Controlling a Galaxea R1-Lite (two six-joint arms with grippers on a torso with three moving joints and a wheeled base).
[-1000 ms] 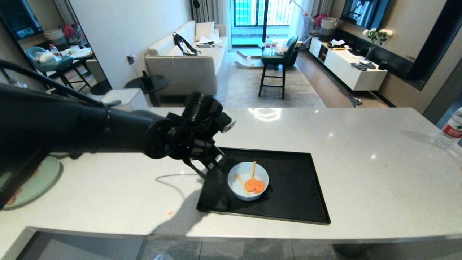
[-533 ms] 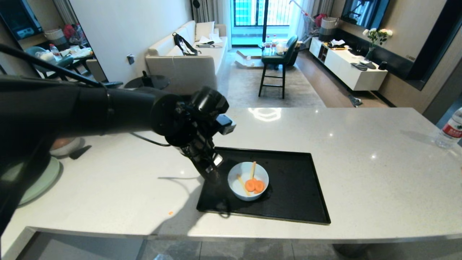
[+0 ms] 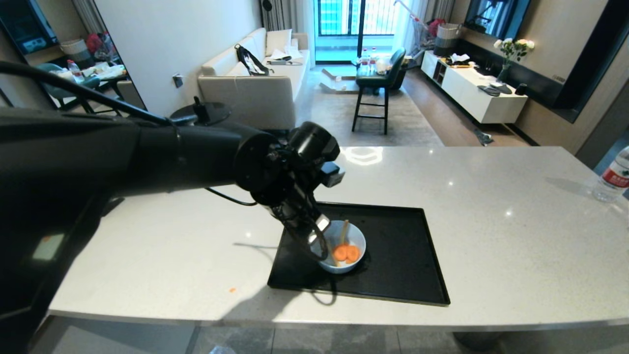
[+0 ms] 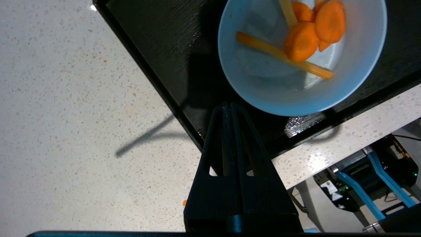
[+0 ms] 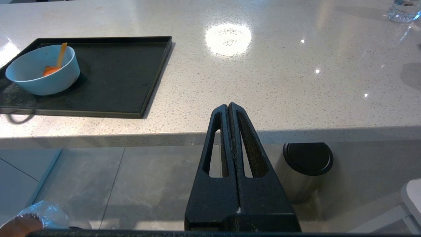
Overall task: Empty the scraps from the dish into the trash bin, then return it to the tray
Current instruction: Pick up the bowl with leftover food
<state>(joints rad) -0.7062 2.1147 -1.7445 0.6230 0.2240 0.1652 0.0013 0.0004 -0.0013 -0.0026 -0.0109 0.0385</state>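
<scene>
1. Left gripper: fingers pressed together, nothing held. In the head view its tip overlaps the left rim of the dish; the left wrist view shows the tip just outside the rim, over the tray.
2. Dish: pale bluish-white, standing on the left half of the black tray, which lies on the counter.
3. Scraps: carrot slices and thin yellow sticks, inside the dish; the left wrist view shows them closest.
4. Orange crumb: on the counter, left of the tray.
5. Right gripper: fingers closed and empty; seen only in its own wrist view, low before the counter edge.
6. Trash bin: seen best in the right wrist view, cut off at the corner, just its brown rim and crinkled liner showing.
7. Dark-lidded cylinder: on the floor under the counter, seen best in the right wrist view.
8. Water bottle: far right counter edge, partly cut off.
</scene>
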